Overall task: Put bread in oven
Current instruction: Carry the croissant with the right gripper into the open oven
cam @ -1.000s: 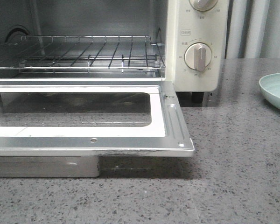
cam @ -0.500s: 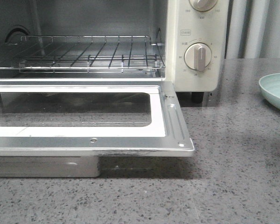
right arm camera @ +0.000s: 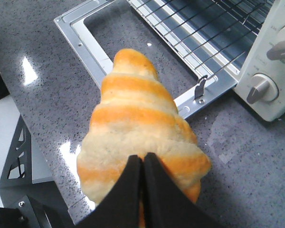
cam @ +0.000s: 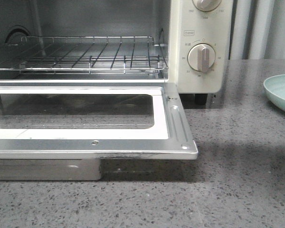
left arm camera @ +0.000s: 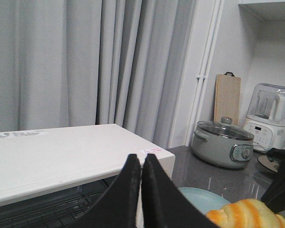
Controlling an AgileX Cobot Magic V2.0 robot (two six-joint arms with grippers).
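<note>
The cream oven (cam: 199,28) stands with its glass door (cam: 175,123) dropped flat and its wire rack (cam: 85,57) bare. Neither gripper shows in the front view. In the right wrist view the golden, cream-striped bread (right arm camera: 137,123) hangs in the air, my right gripper (right arm camera: 143,159) shut on its near end. It hovers over the counter just off the door's corner (right arm camera: 85,42), tip pointing toward the oven (right arm camera: 275,71). My left gripper (left arm camera: 141,159) is shut on nothing, level with the oven's top (left arm camera: 61,156); the bread (left arm camera: 242,213) shows low beside it.
A pale blue plate (cam: 282,92) lies on the grey counter right of the oven. Further back stand a lidded pot (left arm camera: 223,142), a wooden board (left arm camera: 227,97) and a white blender (left arm camera: 268,116). Grey curtains hang behind.
In the front view a shadow has spread across the counter to the right of the open door. The oven, door and plate have not moved.
</note>
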